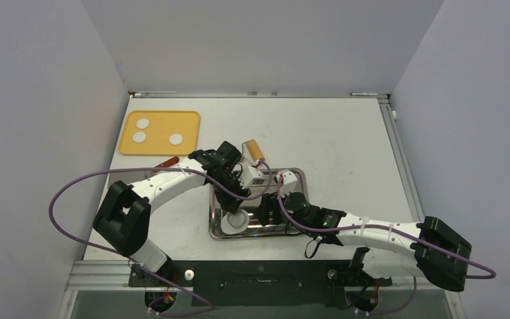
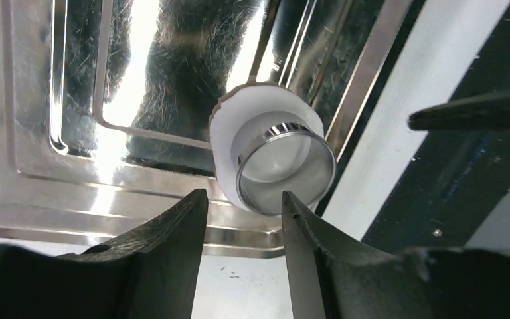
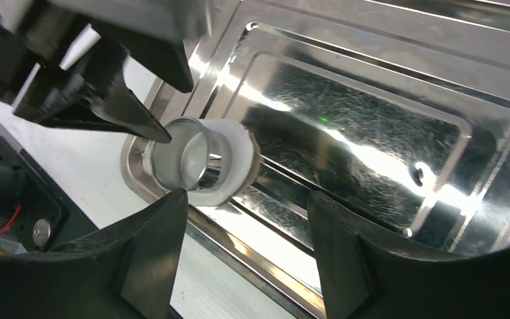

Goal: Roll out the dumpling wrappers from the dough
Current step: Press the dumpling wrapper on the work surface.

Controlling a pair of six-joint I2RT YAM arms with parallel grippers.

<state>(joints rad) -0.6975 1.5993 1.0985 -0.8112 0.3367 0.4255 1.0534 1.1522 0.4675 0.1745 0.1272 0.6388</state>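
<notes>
Three small, matte white dough (image 1: 143,123) rounds are seen on a yellow tray (image 1: 189,123), well apart from both grippers & far-left of them. The left gripper (image 2: 242,216) is held partly open w/ nothing between its fingers. Just beyond its tips a thin white dumpling wrapper (image 2: 259,100), roundish w/ a slightly ragged edge, is laid flat in a steel tray (image 2: 40,199) corner & topped by a shiny metal ring (image 2: 265,136). The right gripper (image 3: 246,219) is spread wide & empty, w/ the wrapper just ahead, twd its left finger.
</notes>
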